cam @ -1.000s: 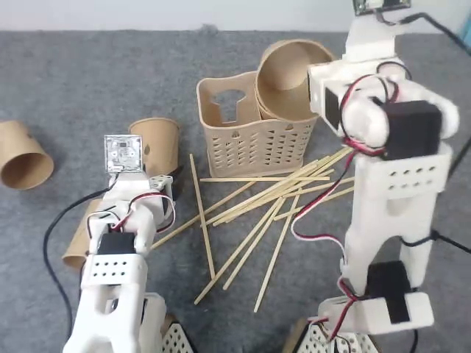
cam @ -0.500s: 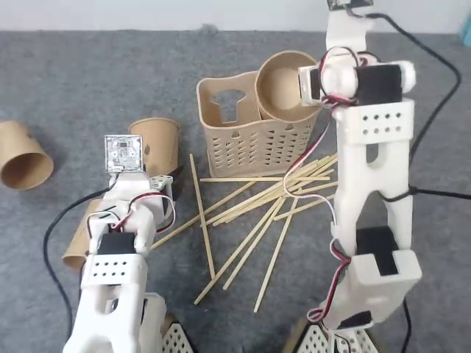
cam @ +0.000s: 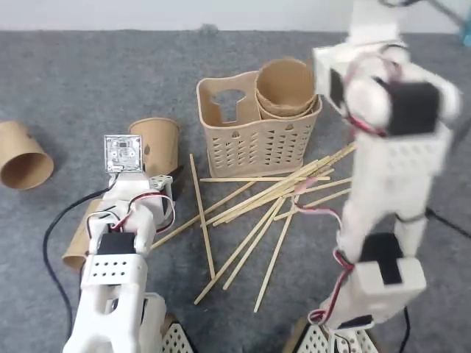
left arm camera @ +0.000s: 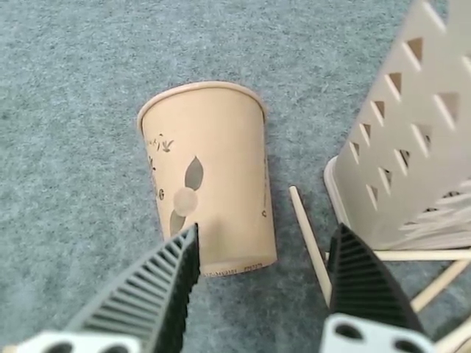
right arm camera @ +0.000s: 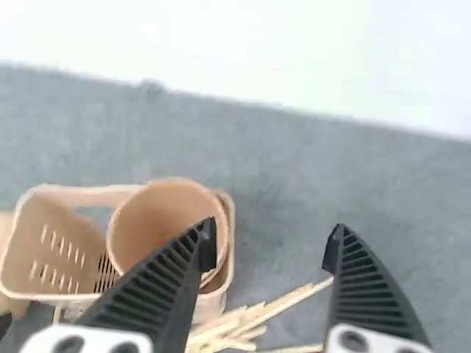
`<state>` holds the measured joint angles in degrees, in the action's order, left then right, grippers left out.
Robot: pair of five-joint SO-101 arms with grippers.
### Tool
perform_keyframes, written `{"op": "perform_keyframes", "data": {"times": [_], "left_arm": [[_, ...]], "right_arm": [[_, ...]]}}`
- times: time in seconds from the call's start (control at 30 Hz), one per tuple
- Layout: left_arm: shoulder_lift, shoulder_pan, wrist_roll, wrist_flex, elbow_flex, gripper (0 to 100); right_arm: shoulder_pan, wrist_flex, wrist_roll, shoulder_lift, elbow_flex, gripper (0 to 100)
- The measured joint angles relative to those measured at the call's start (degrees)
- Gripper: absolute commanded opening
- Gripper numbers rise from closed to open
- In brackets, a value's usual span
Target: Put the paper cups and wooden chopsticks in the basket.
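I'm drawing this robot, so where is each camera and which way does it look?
High view: overhead, looking down at the beige plastic basket, pale wooden chopsticks, white left arm and right arm.
Left wrist view: on the left arm, facing down at a brown paper cup, open left claw in front.
Right wrist view: on the right arm, looking at nested brown cups, open right claw in front.
Shared: all three show the basket.

hand (left arm camera: 268, 229) spread wide above a paper cup (left arm camera: 210, 176), near the basket (left arm camera: 412, 147).
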<state>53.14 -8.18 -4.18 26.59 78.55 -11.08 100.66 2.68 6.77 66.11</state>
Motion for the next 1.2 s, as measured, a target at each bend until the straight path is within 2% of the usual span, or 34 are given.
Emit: {"op": "perform_keyframes", "data": {"times": [0.17,0.33,0.47,0.63,0.73,0.9,1.1,1.2], "left_arm": [[0.0,0.09,0.0,0.0,0.0,27],[0.0,0.09,0.0,0.0,0.0,27],[0.0,-0.09,0.0,0.0,0.0,27],[0.0,0.09,0.0,0.0,0.0,27],[0.0,-1.67,0.0,0.0,0.0,27],[0.0,-2.02,0.09,0.0,0.0,27],[0.0,-2.37,0.09,0.0,0.0,27],[0.0,-2.37,0.09,0.0,0.0,27]], "right_arm": [[6.51,0.0,0.18,-11.78,-6.42,21.4],[11.08,-0.09,0.18,-27.43,-31.21,0.3],[11.08,-4.48,4.13,-39.3,-55.91,4.1],[11.78,-12.22,6.33,-49.67,-81.23,1.8],[11.78,-17.32,8.09,-52.57,-94.86,0.8],[11.6,-31.47,11.34,-52.92,-117.27,0.8],[11.78,-42.55,12.22,-53.01,-134.33,0.8],[11.6,-48.44,15.21,-53.1,-139.25,0.8]]}}
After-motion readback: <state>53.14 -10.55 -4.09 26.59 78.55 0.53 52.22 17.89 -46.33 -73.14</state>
